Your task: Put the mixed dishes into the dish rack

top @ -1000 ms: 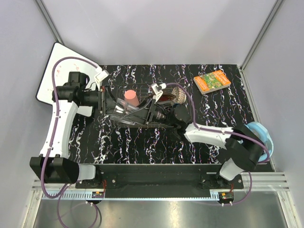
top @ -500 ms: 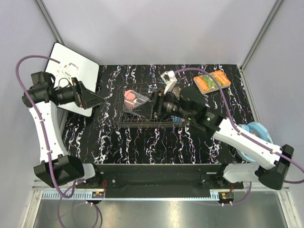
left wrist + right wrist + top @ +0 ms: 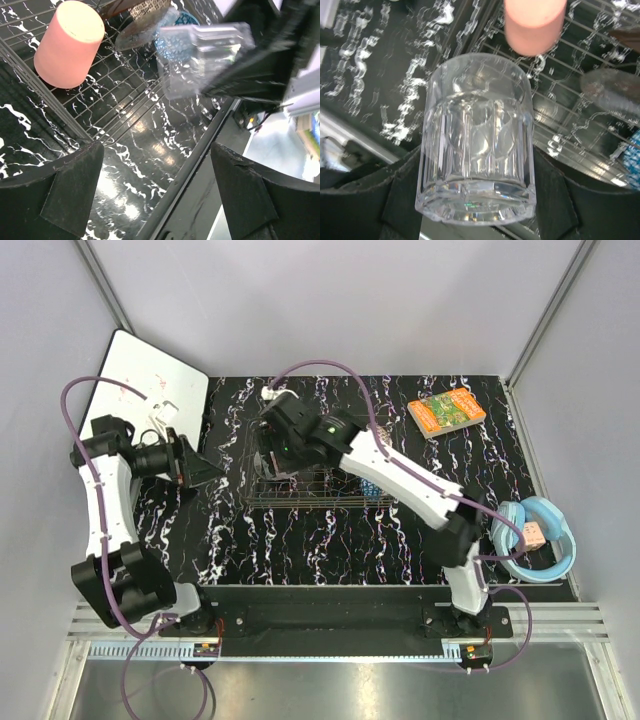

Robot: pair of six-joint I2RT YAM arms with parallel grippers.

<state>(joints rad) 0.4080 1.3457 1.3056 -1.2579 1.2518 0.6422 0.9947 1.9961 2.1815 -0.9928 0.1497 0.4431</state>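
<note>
My right gripper [image 3: 272, 452] is over the left end of the dark wire dish rack [image 3: 310, 496]. It is shut on the small clear glass [image 3: 477, 155], held above the rack wires [image 3: 580, 115]. The pink cup [image 3: 532, 22] lies in the rack just beyond the glass. My left gripper [image 3: 205, 468] is open and empty, left of the rack. In the left wrist view I see the pink cup [image 3: 67, 42], the held glass [image 3: 200, 55], the blue patterned bowl [image 3: 175, 22], the tan-red bowl [image 3: 146, 7] and the clear glass plate [image 3: 142, 31] in the rack [image 3: 115, 95]. I cannot make out the red flower-rimmed dish.
An orange-green book [image 3: 447, 410] lies at the back right. A light blue round thing [image 3: 540, 535] sits at the right edge by the right arm's cable. A white flat board [image 3: 140, 380] leans at the back left. The table's metal front rail [image 3: 200, 165] runs along the front edge.
My right gripper has swung left across the rack with the glass, to the rack's left end. My left gripper has pulled out of the rack and now sits left of it.
</note>
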